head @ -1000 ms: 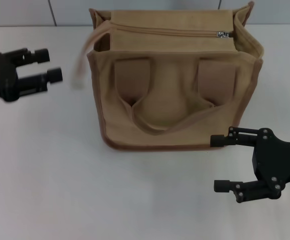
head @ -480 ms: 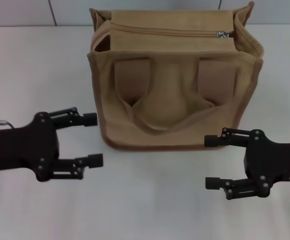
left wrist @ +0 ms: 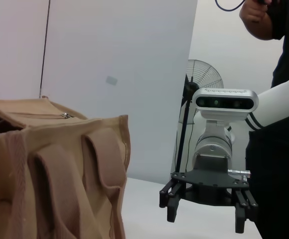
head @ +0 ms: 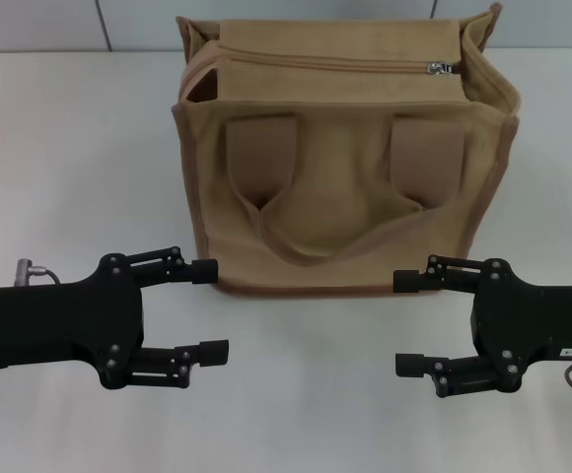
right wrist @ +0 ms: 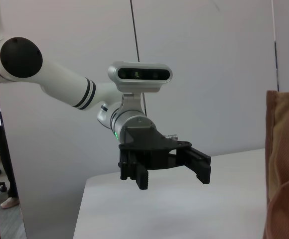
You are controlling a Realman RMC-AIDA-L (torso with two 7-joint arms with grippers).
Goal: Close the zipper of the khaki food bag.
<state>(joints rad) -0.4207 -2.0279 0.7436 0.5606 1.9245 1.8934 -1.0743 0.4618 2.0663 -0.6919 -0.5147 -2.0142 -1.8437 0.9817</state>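
Observation:
The khaki food bag [head: 345,177] stands upright at the table's middle back, its looped handle hanging down the front. The zipper [head: 335,63] runs along its top, and the silver pull tab [head: 441,68] sits at the bag's right end. A dark gap [head: 199,87] shows at the top left corner. My left gripper [head: 210,310] is open and empty, low in front of the bag's left corner. My right gripper [head: 402,323] is open and empty, low in front of its right corner. The two face each other. The bag also shows in the left wrist view [left wrist: 50,174], as does the pull tab [left wrist: 65,115].
The white table [head: 306,414] extends in front of the bag between the grippers. A grey wall with seams [head: 99,20] lies behind the bag. In the left wrist view, a fan [left wrist: 204,77] and a person [left wrist: 279,59] stand beyond the table.
My left gripper has come from the far left beside the bag down to the front of its left corner. My right gripper has shifted slightly left. The loose strip at the zipper's left end has settled.

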